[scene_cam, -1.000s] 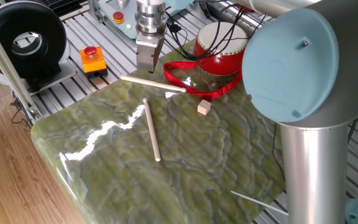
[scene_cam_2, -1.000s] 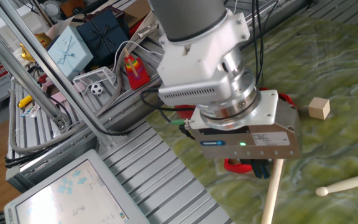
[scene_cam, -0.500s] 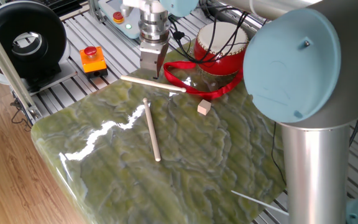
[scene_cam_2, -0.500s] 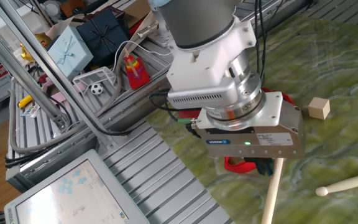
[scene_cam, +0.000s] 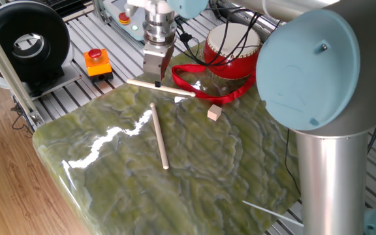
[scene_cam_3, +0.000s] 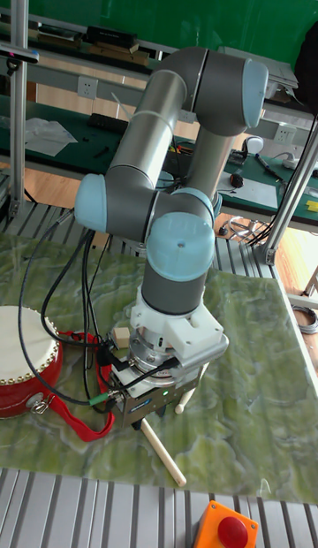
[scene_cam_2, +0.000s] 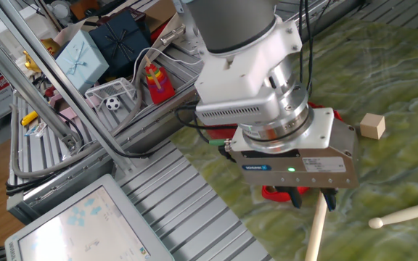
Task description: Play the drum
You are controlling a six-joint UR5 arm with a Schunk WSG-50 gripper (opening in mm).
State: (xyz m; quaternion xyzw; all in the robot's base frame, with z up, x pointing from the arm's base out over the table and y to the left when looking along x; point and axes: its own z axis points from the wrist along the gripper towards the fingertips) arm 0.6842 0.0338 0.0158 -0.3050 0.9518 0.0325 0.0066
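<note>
- Drum [scene_cam: 232,51] with its glossy red body and cream skin sits at the far edge of the green marbled tabletop [scene_cam: 194,170]; in the tall fixed view it is at the left [scene_cam_3: 22,358].
- Its red ribbon strap [scene_cam: 204,83] loops out over the tabletop in front of it.
- One wooden stick [scene_cam: 160,88] lies crosswise near the strap, and the tool [scene_cam: 156,79] is down over this stick, pointing straight down.
- In the other fixed view the tool's dark fingers [scene_cam_2: 328,199] stand a little apart on either side of the stick's upper end [scene_cam_2: 314,226]; whether they press on it I cannot tell.
- A second stick [scene_cam: 158,136] lies free on the tabletop, nearer the front.
- A small wooden cube [scene_cam: 214,113] rests just beside the strap's loop.
- An orange box with a red button [scene_cam: 97,62] sits off the tabletop on the slatted frame.
</note>
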